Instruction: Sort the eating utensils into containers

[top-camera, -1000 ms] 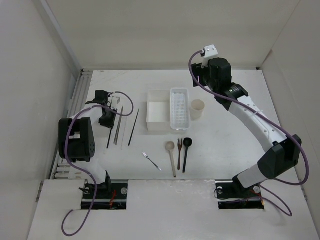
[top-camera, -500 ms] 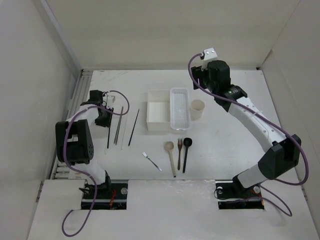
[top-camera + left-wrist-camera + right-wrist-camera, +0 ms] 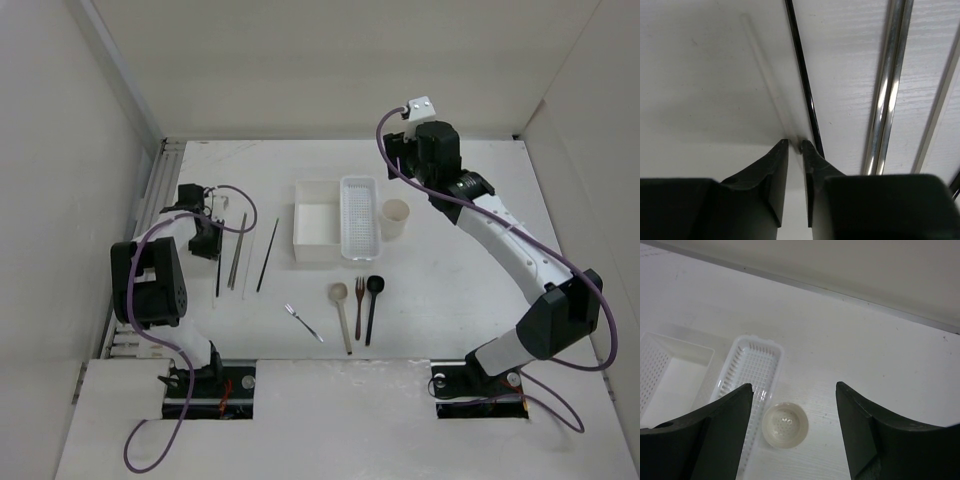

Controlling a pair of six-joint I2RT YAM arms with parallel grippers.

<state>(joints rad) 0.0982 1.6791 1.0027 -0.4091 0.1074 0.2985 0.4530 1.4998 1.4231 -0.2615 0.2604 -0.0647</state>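
Observation:
My left gripper (image 3: 205, 238) is low over the table at the left, by the chopsticks. In the left wrist view its jaws (image 3: 794, 145) are almost closed, and a pale chopstick (image 3: 764, 75) runs into the thin gap. A black chopstick (image 3: 802, 75) passes just right of the right fingertip, with a silver pair (image 3: 890, 85) further right. My right gripper (image 3: 408, 155) is open and empty, high above the beige cup (image 3: 785, 425). The pale wooden spoon (image 3: 343, 315), brown fork (image 3: 359, 305), black spoon (image 3: 372, 305) and silver fork (image 3: 303, 323) lie on the table in front.
The white square box (image 3: 318, 250), the perforated tray (image 3: 359, 217) and the cup (image 3: 395, 218) stand side by side at mid table. Another dark chopstick (image 3: 267, 255) lies left of the box. A ribbed rail (image 3: 150, 200) runs along the left wall.
My left gripper has shifted a little to the left beside the chopsticks. The right arm has barely moved.

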